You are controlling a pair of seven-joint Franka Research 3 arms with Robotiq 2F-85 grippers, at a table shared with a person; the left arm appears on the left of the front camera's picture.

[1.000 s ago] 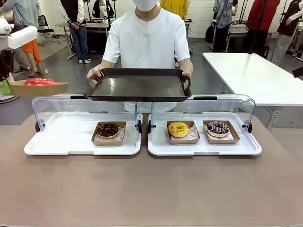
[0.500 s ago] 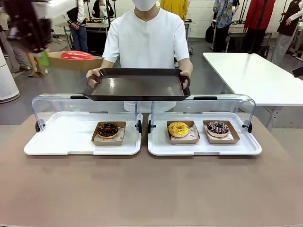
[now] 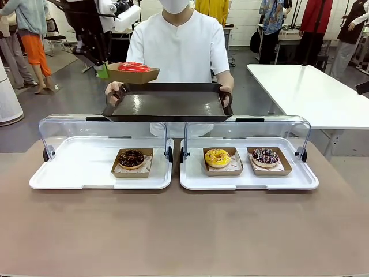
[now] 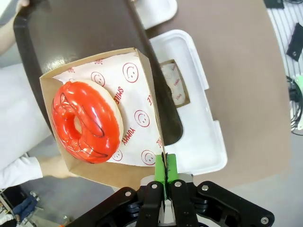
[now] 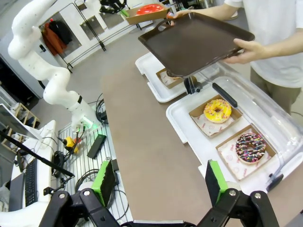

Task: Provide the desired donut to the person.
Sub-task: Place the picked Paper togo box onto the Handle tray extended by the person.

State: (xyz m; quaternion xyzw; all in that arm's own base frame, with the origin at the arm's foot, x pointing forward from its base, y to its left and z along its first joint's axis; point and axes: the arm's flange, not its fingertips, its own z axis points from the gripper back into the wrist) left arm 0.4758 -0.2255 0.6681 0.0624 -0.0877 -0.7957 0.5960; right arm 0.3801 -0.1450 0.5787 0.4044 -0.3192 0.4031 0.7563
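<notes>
Front view: donut box (image 3: 137, 75) above tray (image 3: 167, 105)

Person (image 3: 179, 46) cut off above the tray (image 3: 168, 107); lower body hidden behind the tray. Left wrist view: tray's far end cut off, lower box (image 4: 176, 85) under the tray half hidden, contents unseen, hand (image 4: 53, 166) at the tray's corner mostly covered by donut box (image 4: 113, 174).
</notes>
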